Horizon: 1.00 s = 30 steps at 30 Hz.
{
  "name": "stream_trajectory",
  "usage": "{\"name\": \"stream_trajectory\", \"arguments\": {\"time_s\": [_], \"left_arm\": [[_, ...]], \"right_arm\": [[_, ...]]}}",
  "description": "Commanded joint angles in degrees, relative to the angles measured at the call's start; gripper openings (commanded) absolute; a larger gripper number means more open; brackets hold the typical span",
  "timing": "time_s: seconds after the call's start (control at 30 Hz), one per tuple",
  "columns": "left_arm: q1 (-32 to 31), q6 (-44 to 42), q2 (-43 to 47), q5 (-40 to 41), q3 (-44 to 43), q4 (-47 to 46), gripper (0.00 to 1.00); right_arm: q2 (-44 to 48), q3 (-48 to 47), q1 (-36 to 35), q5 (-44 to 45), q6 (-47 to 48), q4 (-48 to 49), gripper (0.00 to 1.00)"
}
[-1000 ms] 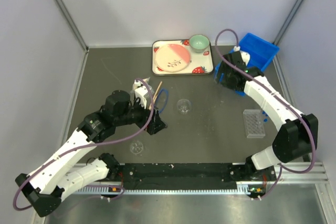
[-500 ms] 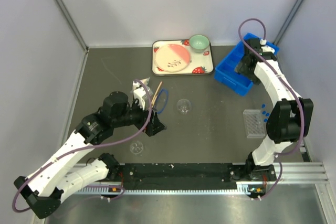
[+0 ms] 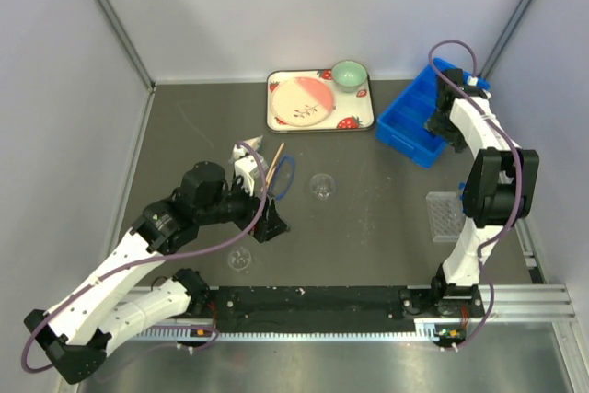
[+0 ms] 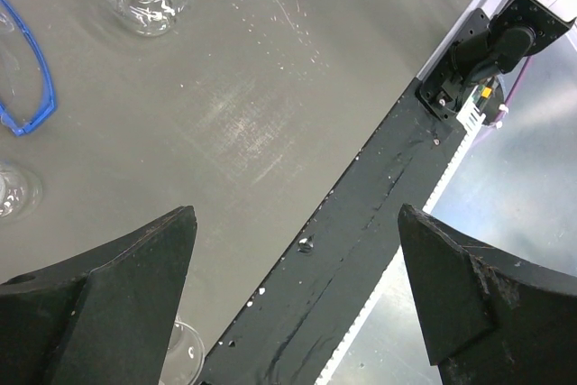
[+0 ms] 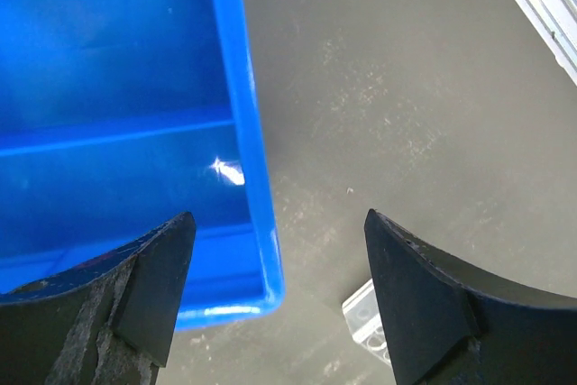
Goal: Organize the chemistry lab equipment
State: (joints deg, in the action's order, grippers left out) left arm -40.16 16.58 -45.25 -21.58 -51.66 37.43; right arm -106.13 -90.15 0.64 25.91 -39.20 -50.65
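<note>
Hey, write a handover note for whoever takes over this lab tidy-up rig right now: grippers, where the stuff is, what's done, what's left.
Left gripper: open, empty, well above bare table.
Right gripper: open, empty, above the rim of the blue bin.
On the table: blue ring and wooden stick beside the left arm, beaker mid-table, glass dish near the front, tube rack by the right arm.
Done: nothing visibly sorted; the bin sections in the right wrist view look empty.
Left: all these pieces. The tubes cannot be made out.
</note>
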Motion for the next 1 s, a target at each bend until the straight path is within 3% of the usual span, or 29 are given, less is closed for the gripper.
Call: {"name": "stream_trajectory", "arguments": {"time_s": [0.0, 0.1, 0.33, 0.47, 0.57, 0.6, 0.7, 0.97], "left_arm": [[0.3, -0.1, 0.3, 0.0, -1.3, 0.3, 0.99], [0.3, -0.2, 0.1, 0.5, -1.5, 0.6, 0.99], [0.3, 0.3, -0.6, 0.8, -1.5, 0.6, 0.99], [0.3, 0.3, -0.8, 0.8, -1.6, 0.6, 0.99], [0.3, 0.4, -0.8, 0.9, -1.6, 0.6, 0.99], [0.3, 0.4, -0.8, 0.9, -1.6, 0.7, 0.99], [0.3, 0.4, -0.6, 1.0, -1.5, 0.8, 0.99], [0.3, 0.2, 0.0, 2.2, -1.8, 1.9, 0.99]], "right_arm": [[-2.8, -4.4, 1.5, 1.6, 0.4, 0.1, 0.77], [-5.2, -5.6, 1.8, 1.1, 0.7, 0.5, 0.74], [-8.4, -3.7, 1.7, -2.0, 0.4, 2.8, 0.54], [-9.4, -2.1, 1.8, -3.1, 1.0, 4.2, 0.48], [-9.8, -1.3, 1.7, -3.5, 1.2, 5.1, 0.28], [-10.0, -1.1, 1.7, -3.7, 1.3, 5.3, 0.16], [-10.4, -0.8, 1.7, -3.9, 1.8, 5.7, 0.01], [-8.4, -0.5, 1.6, -1.1, 3.8, 6.0, 0.00]]}}
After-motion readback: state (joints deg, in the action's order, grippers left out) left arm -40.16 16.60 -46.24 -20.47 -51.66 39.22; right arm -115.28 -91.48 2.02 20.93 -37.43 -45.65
